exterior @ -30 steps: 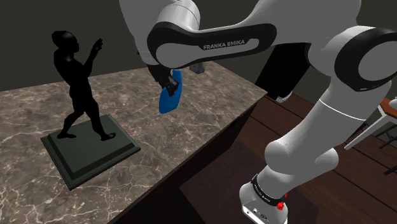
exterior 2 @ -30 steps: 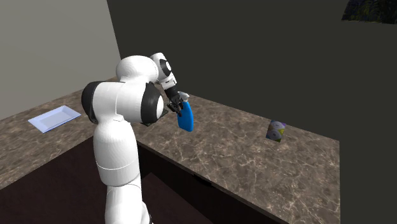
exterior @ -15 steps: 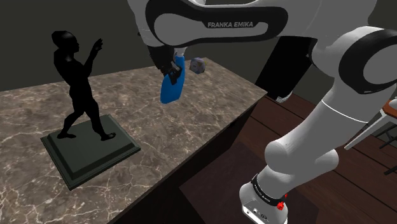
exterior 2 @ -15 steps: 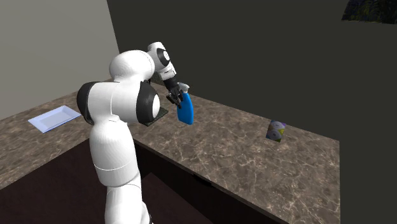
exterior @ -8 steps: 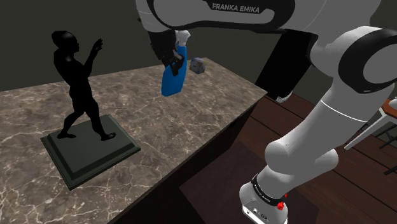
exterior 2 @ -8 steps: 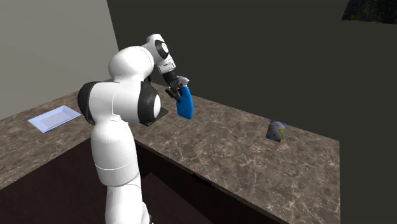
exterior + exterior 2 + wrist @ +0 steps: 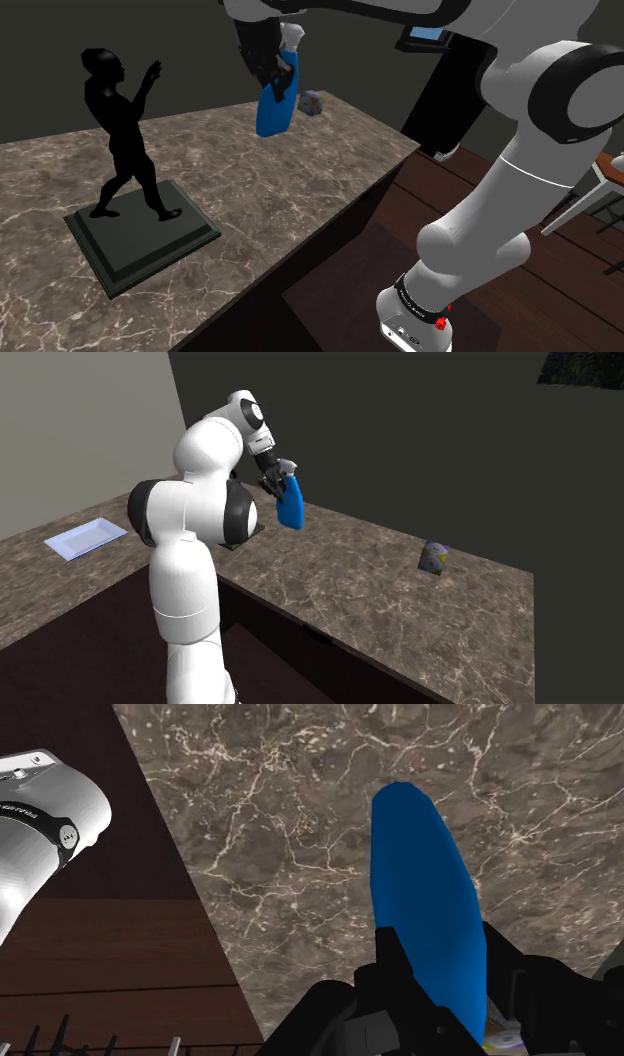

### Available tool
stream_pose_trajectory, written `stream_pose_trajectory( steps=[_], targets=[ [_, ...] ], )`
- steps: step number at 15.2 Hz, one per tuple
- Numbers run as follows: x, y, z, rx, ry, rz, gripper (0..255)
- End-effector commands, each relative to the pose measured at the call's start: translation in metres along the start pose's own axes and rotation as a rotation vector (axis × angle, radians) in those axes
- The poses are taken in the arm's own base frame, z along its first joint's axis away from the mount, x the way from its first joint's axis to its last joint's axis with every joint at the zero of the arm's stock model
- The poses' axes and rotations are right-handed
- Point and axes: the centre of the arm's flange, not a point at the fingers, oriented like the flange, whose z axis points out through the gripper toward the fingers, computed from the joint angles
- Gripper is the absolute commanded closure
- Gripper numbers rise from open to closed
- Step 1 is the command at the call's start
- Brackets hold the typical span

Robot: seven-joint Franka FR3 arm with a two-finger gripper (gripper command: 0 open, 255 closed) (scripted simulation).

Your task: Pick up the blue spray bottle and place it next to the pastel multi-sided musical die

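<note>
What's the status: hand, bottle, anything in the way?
Hand shut on blue bottle, up above the counter. Die farther along; bottle not beside it yet. Statue off to the side, not between.

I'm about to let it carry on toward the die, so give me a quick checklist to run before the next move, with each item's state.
1. Is the bottle clasped in the gripper: ok.
2. Is the bottle lifted off the counter: ok.
3. Is the die in sight on the counter: ok.
4. Is there bare counter beside the die: ok.
5. Does the statue stand aside from the way to the die: ok.
6. Is the grip firm enough not to slip: cannot tell.
</note>
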Motion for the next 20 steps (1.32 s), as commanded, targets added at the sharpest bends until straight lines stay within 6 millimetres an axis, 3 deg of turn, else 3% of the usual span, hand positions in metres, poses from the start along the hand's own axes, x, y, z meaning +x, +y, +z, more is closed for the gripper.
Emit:
stream_pose_trajectory(
  steps=[1, 2, 20],
  targets=[
    [0.004, -0.001, -0.01, 0.0, 0.0, 0.0, 255],
    [0.007, -0.001, -0.014, 0.0, 0.0, 0.0, 255],
    [0.204, -0.088, 0.085, 0.0, 0.0, 0.0, 255]
  ],
)
